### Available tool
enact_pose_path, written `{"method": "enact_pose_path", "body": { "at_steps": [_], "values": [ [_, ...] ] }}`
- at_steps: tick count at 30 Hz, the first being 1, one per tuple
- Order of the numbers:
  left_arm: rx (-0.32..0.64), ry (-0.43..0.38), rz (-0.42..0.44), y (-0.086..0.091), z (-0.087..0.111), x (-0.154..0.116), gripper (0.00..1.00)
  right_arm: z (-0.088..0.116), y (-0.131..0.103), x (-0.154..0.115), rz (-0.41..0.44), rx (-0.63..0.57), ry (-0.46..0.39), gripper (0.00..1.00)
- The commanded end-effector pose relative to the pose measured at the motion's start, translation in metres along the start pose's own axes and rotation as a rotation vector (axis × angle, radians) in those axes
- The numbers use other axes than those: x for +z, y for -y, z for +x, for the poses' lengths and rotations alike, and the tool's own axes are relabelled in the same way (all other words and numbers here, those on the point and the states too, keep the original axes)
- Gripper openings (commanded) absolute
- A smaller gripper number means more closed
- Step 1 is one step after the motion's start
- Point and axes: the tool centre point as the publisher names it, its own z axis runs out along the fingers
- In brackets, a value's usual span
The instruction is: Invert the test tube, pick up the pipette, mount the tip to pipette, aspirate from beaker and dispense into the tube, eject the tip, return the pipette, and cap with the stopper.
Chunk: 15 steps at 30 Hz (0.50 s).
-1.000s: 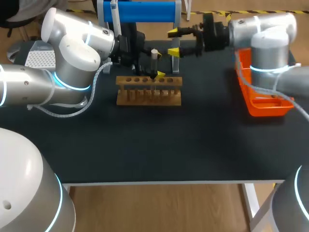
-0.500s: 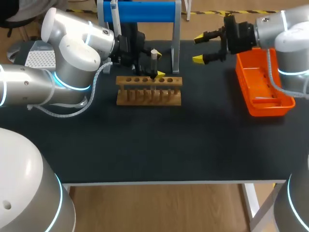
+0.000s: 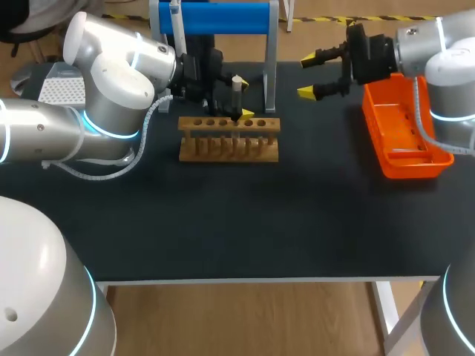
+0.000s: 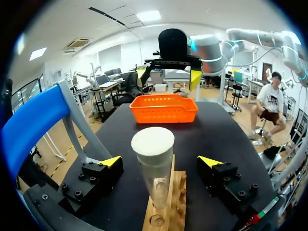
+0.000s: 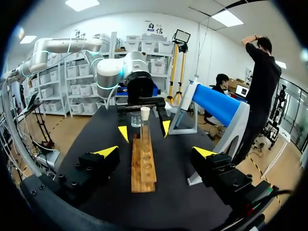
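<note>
The left end effector [image 4: 161, 161] stands apart, its fingers [image 4: 109, 162] on either side of the tube [image 4: 156, 185] with a clear gap on both sides, so it grips nothing. The tube stands upright in the rack [image 3: 228, 142]; I cannot tell which hole it is in. The white stopper [image 4: 153, 140] sits in its mouth. In the head view the left arm comes in from the left, and its end effector is behind the rack's top rail.

The right end effector [image 3: 308, 75] is also apart and empty. It is held above the bench's far side, between the stand [image 3: 223, 17] and the basket [image 3: 407, 157], and well apart from the tube. Its wrist view looks back along the rack's length to the capped tube and to the left end effector beyond it.

A second ago the right end effector was close beside the stand's right post, near the tube. Half a second ago it had drawn back toward the basket. Since then it has barely shifted. The left arm, tube, stopper and rack lie just as they did in both earlier frames.

The bench [image 3: 245, 222] is matte black with a pale front edge. The wooden rack stands in its far half, left of the middle. The blue-topped stand is behind the rack at the far edge. The orange basket lies along the right edge.
</note>
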Motion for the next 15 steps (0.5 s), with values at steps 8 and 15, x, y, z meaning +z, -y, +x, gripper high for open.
{"method": "enact_pose_path", "body": {
  "at_steps": [8, 15],
  "values": [
    [-0.022, 0.030, -0.030, -0.001, 0.001, -0.008, 1.00, 0.000, -0.001, -0.001, 0.002, 0.001, -0.002, 1.00],
    [-0.040, 0.057, -0.045, -0.003, 0.000, -0.014, 1.00, 0.000, -0.001, -0.001, 0.002, 0.001, -0.002, 1.00]
  ]
}}
